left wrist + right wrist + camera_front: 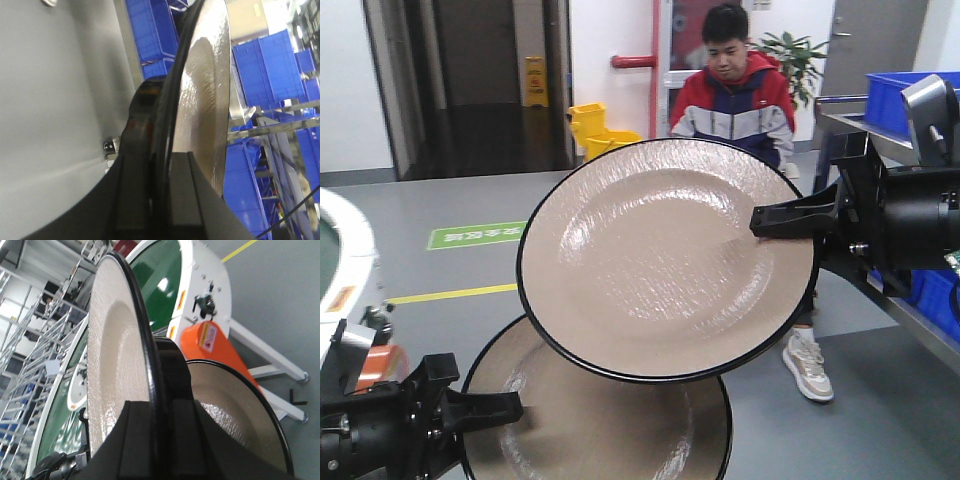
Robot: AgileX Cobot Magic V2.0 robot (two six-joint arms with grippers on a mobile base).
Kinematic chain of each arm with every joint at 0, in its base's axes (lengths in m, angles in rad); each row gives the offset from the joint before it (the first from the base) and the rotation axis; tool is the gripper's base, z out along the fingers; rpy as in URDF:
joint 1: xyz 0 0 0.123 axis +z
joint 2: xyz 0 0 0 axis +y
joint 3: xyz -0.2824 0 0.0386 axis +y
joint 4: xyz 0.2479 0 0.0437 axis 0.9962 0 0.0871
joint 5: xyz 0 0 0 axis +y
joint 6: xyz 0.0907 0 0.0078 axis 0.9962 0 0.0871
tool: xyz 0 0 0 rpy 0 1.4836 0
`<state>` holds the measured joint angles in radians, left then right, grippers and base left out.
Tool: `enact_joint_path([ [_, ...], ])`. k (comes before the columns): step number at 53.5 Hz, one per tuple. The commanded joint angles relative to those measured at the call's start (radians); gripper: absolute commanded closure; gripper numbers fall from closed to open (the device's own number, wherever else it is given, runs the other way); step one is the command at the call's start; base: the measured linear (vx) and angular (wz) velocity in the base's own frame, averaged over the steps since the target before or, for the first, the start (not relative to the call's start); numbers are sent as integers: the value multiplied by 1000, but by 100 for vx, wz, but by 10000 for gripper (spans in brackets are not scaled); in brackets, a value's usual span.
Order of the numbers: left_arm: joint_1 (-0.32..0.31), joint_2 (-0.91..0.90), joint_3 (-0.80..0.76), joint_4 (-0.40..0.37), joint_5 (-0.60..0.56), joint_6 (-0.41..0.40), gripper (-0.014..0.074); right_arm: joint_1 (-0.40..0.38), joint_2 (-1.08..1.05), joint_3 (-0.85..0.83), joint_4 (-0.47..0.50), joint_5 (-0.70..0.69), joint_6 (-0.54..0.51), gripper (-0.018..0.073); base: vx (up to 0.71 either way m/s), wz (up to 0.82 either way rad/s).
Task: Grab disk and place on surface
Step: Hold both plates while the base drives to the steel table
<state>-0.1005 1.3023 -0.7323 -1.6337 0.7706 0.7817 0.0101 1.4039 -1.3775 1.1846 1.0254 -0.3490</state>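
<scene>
You're mid-carry: right gripper (765, 220) clamped on the upper disk (650, 260) rim, left gripper (508, 408) clamped on the lower disk (610, 430) rim, both aloft and tilted; surface isn't in view, so next you find it, level, lower, release.

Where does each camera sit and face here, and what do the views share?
Exterior front: behind both arms, facing forward; left gripper holds the lower disk, right gripper the upper disk, man behind.
Left wrist: looks along its jaws at the lower disk's rim; blue crates beyond.
Right wrist: looks along its jaws at the upper disk's rim; lower disk, green conveyor beyond.
Shared: front and right wrist both show both disks.
</scene>
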Motion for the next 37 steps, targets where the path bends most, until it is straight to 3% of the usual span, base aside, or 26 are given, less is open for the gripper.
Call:
enact_joint_path([
  [1,-4,-36,-36,-123,63,-10,595,0,-37,-40,126,-37,8,567,18,-30],
  [37,-4,-36,-36,-123,63,-10,595,0,-37,-40,126,-37,8,567,23,-18],
])
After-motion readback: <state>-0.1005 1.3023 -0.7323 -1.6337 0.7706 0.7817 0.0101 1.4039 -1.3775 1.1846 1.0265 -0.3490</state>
